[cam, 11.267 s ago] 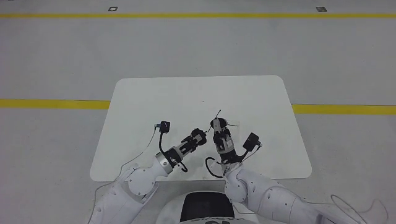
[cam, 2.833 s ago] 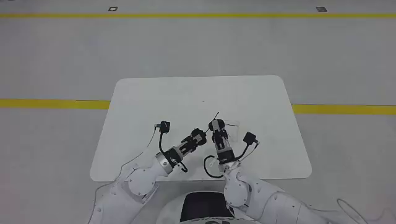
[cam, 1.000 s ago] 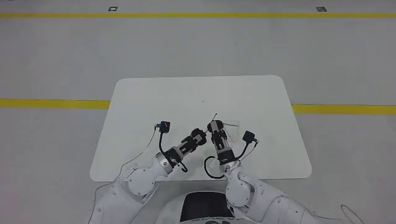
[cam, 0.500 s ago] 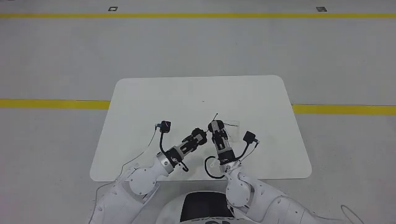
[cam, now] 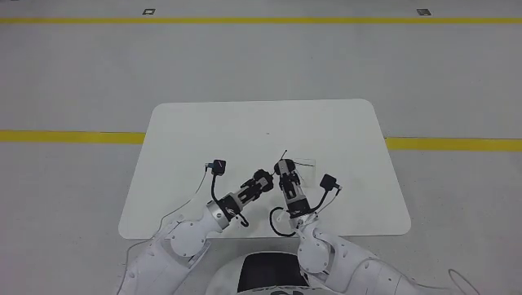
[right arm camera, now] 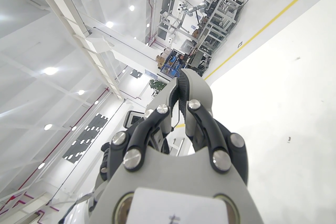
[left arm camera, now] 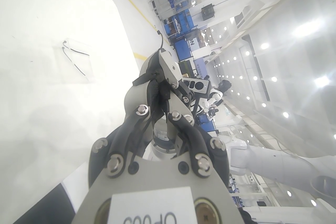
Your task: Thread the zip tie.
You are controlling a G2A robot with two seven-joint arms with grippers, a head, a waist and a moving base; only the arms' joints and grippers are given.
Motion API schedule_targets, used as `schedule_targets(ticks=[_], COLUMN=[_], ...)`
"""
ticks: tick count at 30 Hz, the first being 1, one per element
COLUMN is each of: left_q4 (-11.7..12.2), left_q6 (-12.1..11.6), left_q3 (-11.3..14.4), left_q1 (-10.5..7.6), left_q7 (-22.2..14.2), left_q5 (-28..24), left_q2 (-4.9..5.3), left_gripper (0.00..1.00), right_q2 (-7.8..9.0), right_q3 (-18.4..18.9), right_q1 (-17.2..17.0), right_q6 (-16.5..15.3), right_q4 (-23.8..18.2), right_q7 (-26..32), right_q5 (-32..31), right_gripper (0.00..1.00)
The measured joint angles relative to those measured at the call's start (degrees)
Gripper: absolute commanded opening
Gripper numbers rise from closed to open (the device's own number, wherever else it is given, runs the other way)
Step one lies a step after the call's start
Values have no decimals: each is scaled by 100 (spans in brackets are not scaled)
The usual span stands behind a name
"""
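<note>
Item: zip tie (cam: pixel 285 155), thin, black. We find it pinched in the right gripper (right arm camera: pixel 182 79), fingers pressed together, its tip poking out beyond them above the table (cam: pixel 245 124). Left gripper (cam: pixel 262 178): fingers pressed together just beside the right; what they grip we cannot tell. Nearby: clear bag (left arm camera: pixel 84 62) lying flat on the table, black ties (left arm camera: pixel 77 52) inside.

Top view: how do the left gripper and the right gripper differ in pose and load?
The left gripper points slantwise toward the far right of the table; the right gripper points almost straight away from the robot. A thin black zip tie sticks out past the right gripper's tips, a short thin black piece past the left gripper's. Shared: both are shut and nearly meet above the table's near part.
</note>
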Motion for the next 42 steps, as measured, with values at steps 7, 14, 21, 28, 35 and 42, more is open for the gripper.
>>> schedule_targets(ticks=[7, 14, 21, 28, 35, 42], left_q4=[-21, -42, -62, -94, -94, -69], left_q6=[-32, -32, -32, -32, -32, -32], left_q3=[13, 32, 16, -11, -7, -2], left_q1=[-1, -13, -3, 14, 13, -5], left_q7=[-77, -185, -160, -127, -114, -74], left_q5=[-35, -70, -84, -90, -91, -113], left_q2=[9, 19, 31, 44, 50, 51], left_gripper=[0, 0, 0, 0, 0, 0], right_q2=[-3, -1, -7, 8, 23, 45], right_q3=[-60, -116, -170, -177, -171, -173], right_q1=[43, 78, 112, 117, 120, 120], right_q6=[0, 0, 0, 0, 0, 0], right_q4=[12, 16, 53, 55, 28, 6], right_q7=[-66, -103, -155, -219, -229, -279], right_q5=[8, 9, 14, 35, 40, 0], right_gripper=[0, 0, 0, 28, 100, 100])
